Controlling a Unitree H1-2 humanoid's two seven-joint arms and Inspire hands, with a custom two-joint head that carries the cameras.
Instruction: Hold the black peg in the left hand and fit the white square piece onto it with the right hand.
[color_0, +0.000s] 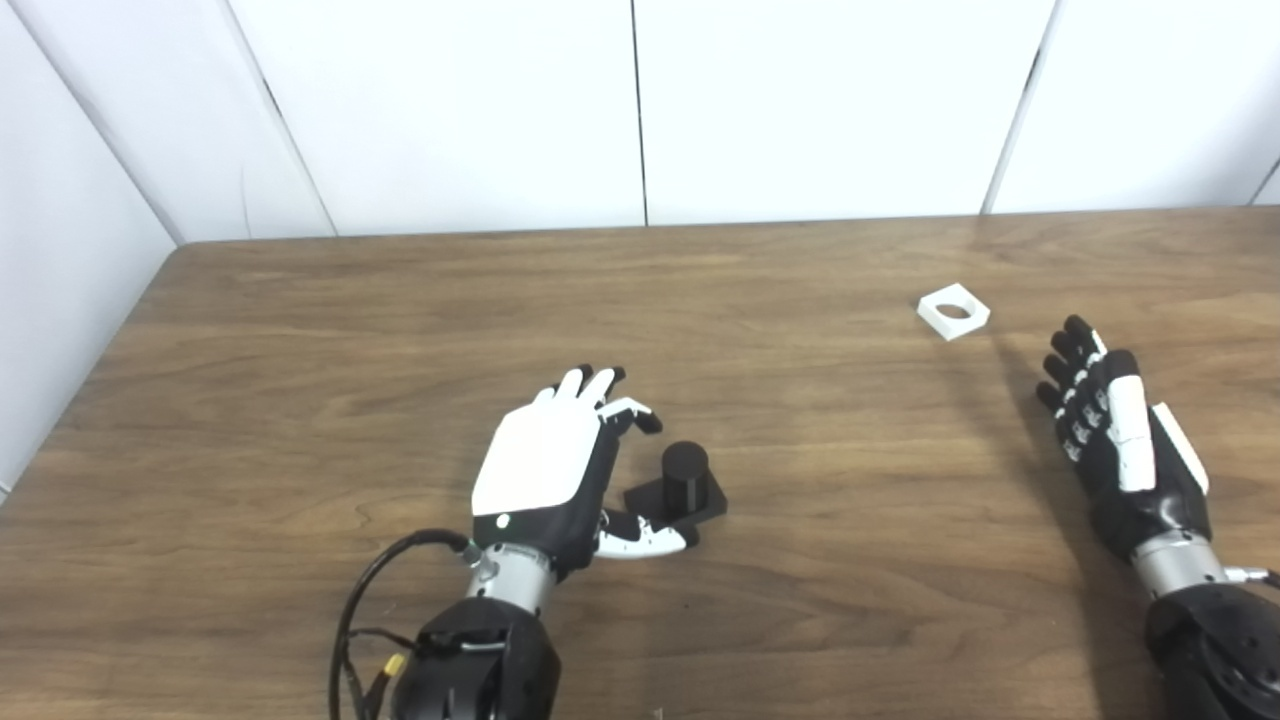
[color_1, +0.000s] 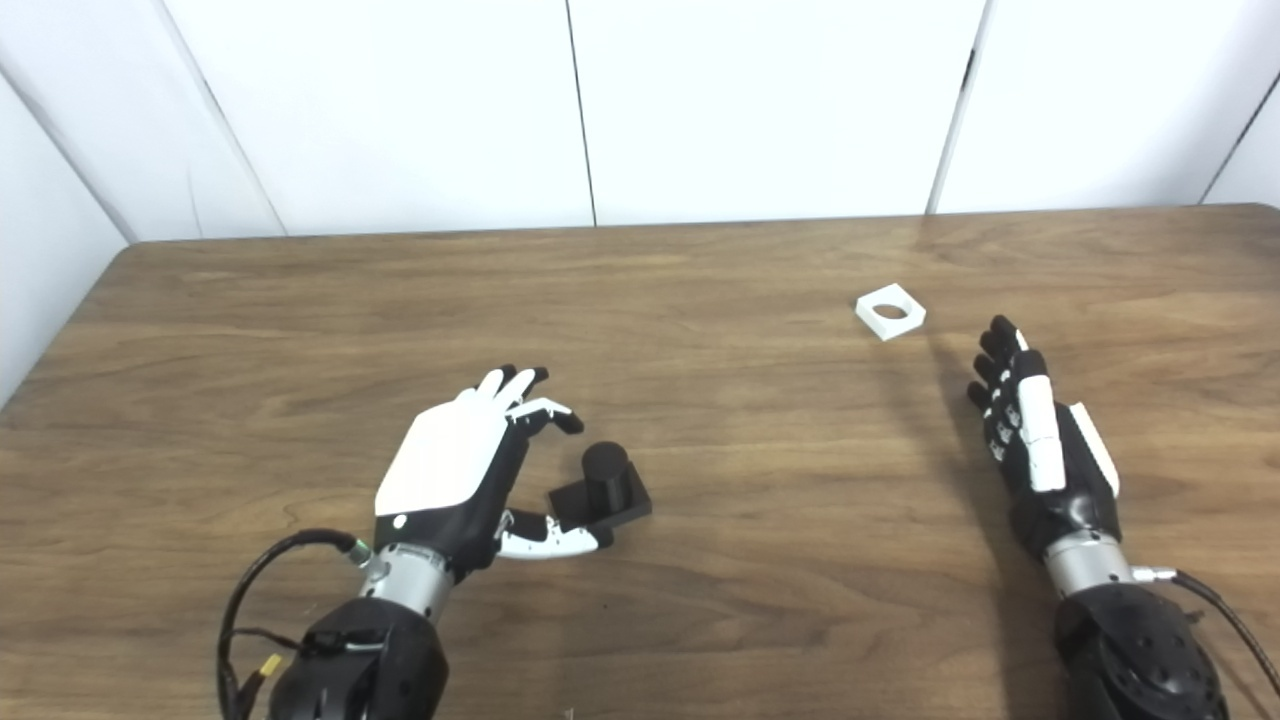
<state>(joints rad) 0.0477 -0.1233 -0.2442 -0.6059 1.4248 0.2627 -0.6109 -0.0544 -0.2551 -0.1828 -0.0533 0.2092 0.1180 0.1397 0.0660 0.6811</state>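
The black peg (color_0: 684, 470), a short cylinder on a square black base, stands upright on the wooden table (color_0: 300, 330). My left hand (color_0: 555, 465) lies just left of it, open, with the fingers curved over toward the peg and the thumb under the base's near edge, not closed on it. The white square piece (color_0: 953, 311), with a round hole through it, lies flat at the far right. My right hand (color_0: 1115, 435) hovers open, fingers straight, a short way nearer than the white piece and to its right, holding nothing.
White wall panels (color_0: 640, 110) stand behind the table's far edge. The table's left edge runs diagonally along a white side wall. A black cable loops off my left wrist (color_0: 365, 590).
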